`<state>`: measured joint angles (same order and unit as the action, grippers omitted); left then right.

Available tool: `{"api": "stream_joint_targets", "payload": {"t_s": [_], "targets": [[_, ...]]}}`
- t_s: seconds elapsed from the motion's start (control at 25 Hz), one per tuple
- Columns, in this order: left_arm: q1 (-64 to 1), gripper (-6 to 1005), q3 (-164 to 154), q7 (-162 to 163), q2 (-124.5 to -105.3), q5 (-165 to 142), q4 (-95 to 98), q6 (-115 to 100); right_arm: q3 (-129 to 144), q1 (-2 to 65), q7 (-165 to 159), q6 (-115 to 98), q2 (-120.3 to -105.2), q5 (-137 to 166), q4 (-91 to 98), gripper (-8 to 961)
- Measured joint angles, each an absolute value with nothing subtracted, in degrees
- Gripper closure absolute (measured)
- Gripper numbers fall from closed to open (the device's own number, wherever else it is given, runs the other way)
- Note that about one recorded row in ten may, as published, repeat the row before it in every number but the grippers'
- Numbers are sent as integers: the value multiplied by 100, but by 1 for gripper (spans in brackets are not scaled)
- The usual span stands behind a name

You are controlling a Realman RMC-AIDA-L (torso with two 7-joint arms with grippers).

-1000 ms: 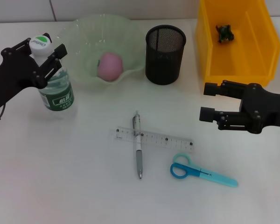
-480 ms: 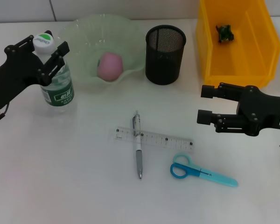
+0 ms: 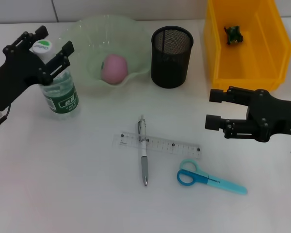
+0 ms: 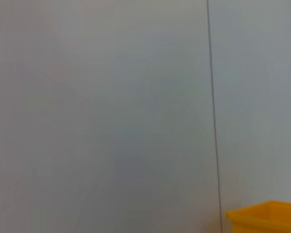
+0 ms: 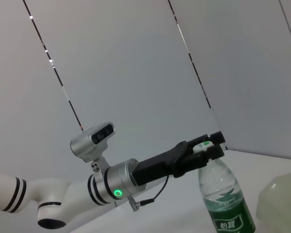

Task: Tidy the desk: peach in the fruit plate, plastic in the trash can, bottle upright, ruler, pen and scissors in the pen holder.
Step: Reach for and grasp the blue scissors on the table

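The bottle [image 3: 59, 92], clear with a green label and white cap, stands upright at the left; it also shows in the right wrist view [image 5: 225, 199]. My left gripper [image 3: 51, 44] is open with a finger on each side of the cap, seen too as the left gripper [image 5: 203, 148]. The pink peach [image 3: 114, 68] lies in the pale green fruit plate [image 3: 94, 31]. A pen [image 3: 143, 158] lies across the clear ruler [image 3: 172, 145], with blue scissors [image 3: 208, 178] nearby. My right gripper [image 3: 209, 108] hovers open above the table, right of the ruler.
The black mesh pen holder [image 3: 171, 56] stands right of the plate. A yellow bin [image 3: 245, 75] at the back right holds a dark green piece of plastic [image 3: 233, 34]. The left wrist view shows only a wall and the bin's corner [image 4: 264, 218].
The left gripper's fingers have spread apart around the cap, and the bottle is still upright. The right gripper has barely moved.
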<state>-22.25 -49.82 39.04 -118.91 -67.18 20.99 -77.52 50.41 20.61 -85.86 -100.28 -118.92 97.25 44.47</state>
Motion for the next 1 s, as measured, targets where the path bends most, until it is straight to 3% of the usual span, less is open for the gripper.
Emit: {"api": "stream_joint_targets", "payload": {"t_s": [0.32, 0.36, 0.6, 0.84, 1.0], "targets": [[-1792, 314, -4942, 4068, -11846, -6017, 2277, -8950, 4934, 2051, -8592, -10028, -11891, 9782, 4490, 114], [-1699, 184, -4960, 4122, -11830, -5970, 2307, -9273, 4876, 2051, -8604, -10028, -11891, 9779, 4498, 114], [-1471, 184, -5843, 4300, -11633, -7323, 2693, -10618, 4507, 2086, -9160, -10084, -11806, 9839, 4997, 113], [-1573, 184, -5964, 4696, -11701, -8280, 2655, -10431, 4700, 2611, -11546, -10833, -11629, 11738, 7384, 113], [-1593, 185, -5952, 4780, -11745, -8485, 2615, -10265, 5094, 3152, -12255, -11765, -11657, 12971, 8292, 114]]}}
